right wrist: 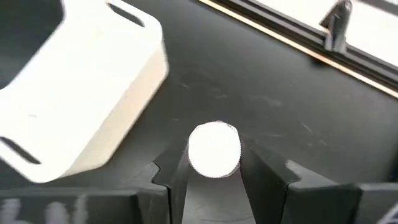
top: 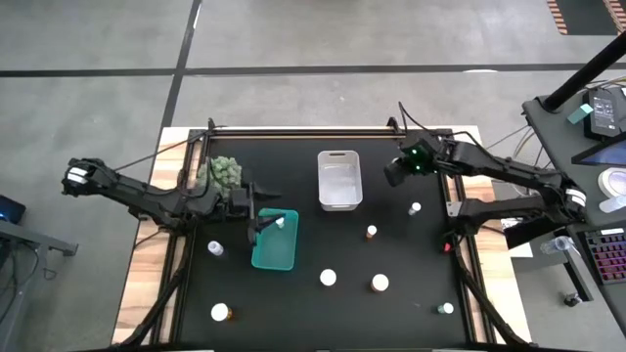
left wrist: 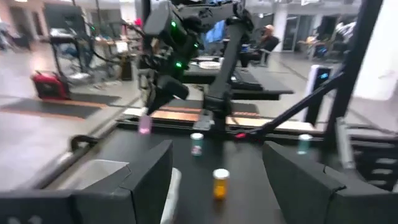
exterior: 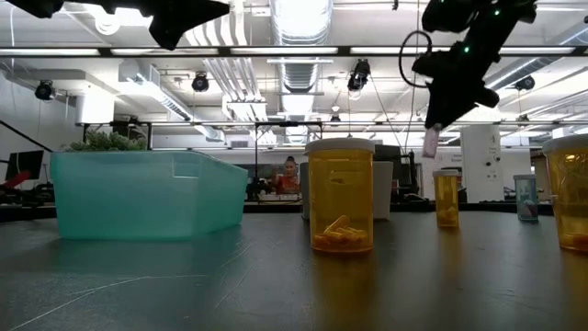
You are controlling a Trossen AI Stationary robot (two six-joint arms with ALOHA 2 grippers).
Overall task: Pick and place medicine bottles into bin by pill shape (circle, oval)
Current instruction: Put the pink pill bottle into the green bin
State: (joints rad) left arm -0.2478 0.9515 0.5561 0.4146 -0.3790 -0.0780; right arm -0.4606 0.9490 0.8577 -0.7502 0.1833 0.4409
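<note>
While my right tool (right wrist: 214, 171) hangs well above the bench (top: 411, 284), its fingers are closed on a small bottle (right wrist: 214, 149) with a round white ribbed cap. It sits just beside the white bin (top: 339, 179), on that bin's right. My right arm reaches in from the right edge, bent down at the wrist. My left tool (top: 262, 221) hovers over the teal bin's (top: 275, 240) rim, fingers spread wide and holding nothing. Other bottles stand scattered on the bench: an amber one (exterior: 341, 195) with oval pills shows up close in the low view, and white-capped ones (top: 328, 278) lie nearer the front edge.
</note>
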